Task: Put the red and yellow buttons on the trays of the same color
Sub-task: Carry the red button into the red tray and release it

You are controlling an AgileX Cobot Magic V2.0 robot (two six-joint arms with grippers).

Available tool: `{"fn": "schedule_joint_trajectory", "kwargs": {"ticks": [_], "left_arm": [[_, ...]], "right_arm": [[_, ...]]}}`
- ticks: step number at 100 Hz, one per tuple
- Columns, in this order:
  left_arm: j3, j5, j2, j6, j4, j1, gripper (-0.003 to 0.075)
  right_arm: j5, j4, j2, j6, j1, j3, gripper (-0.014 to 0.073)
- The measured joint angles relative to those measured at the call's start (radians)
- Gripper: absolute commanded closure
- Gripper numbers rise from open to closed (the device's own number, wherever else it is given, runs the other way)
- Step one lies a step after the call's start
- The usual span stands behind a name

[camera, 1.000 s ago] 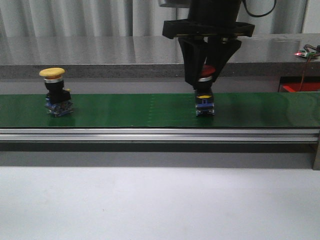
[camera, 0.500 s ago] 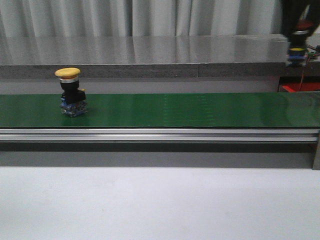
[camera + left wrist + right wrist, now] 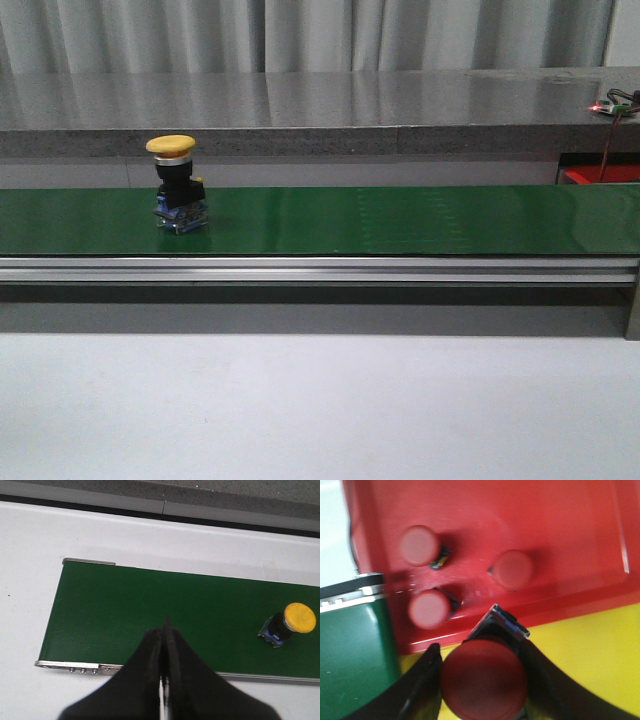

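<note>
Jaws of the left gripper (image 3: pixel 163 630) are pressed together with nothing between them, hanging over the green conveyor belt (image 3: pixel 150 610). At about 3 o'clock from them in the left wrist view, the yellow button (image 3: pixel 177 187) stands upright on the belt. Further right, the right gripper (image 3: pixel 482 652) has its jaws clamped on a red button (image 3: pixel 482 679) above the near edge of the red tray (image 3: pixel 560 540), where three more red buttons (image 3: pixel 420 545) lie; the yellow tray (image 3: pixel 590 655) adjoins it.

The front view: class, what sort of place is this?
Probably a factory-style sorting test cell: a green conveyor belt carries a yellow button, and a red tray already holds three red buttons.
</note>
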Motion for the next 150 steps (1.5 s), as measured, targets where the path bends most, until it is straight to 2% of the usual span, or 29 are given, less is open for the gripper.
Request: {"fn": "schedule_joint_trajectory", "kwargs": {"ticks": [23,35,78,107,115,123,130,136,150], "left_arm": [[0.0,-0.008,0.0,0.0,0.0,0.0,0.074],[0.0,-0.013,0.0,0.0,0.0,0.0,0.074],[0.0,-0.016,0.0,0.0,0.0,0.0,0.074],[0.0,-0.018,0.0,0.0,0.0,0.0,0.074],[0.0,-0.018,0.0,0.0,0.0,0.0,0.074],[0.0,-0.018,0.0,0.0,0.0,0.0,0.074],[0.0,-0.018,0.0,0.0,0.0,0.0,0.074],[0.0,-0.019,0.0,0.0,0.0,0.0,0.0739],[0.0,-0.019,0.0,0.0,0.0,0.0,0.0739]], "right_arm": [[-0.019,0.011,0.038,-0.017,-0.147,0.0,0.0404],[-0.045,0.022,0.097,-0.017,-0.191,0.0,0.0403],[-0.232,0.063,0.239,-0.021,-0.143,0.0,0.0403],[-0.301,0.072,0.309,-0.022,-0.137,-0.004,0.0397],[-0.302,0.072,0.31,-0.022,-0.137,-0.004,0.0314],[-0.303,0.072,0.31,-0.024,-0.137,-0.004,0.0138],[-0.297,0.072,0.315,-0.024,-0.137,-0.004,0.0022],[-0.292,0.072,0.319,-0.026,-0.137,-0.004,0.0001],[-0.264,0.07,0.321,-0.027,-0.142,-0.034,0.0042]]}}
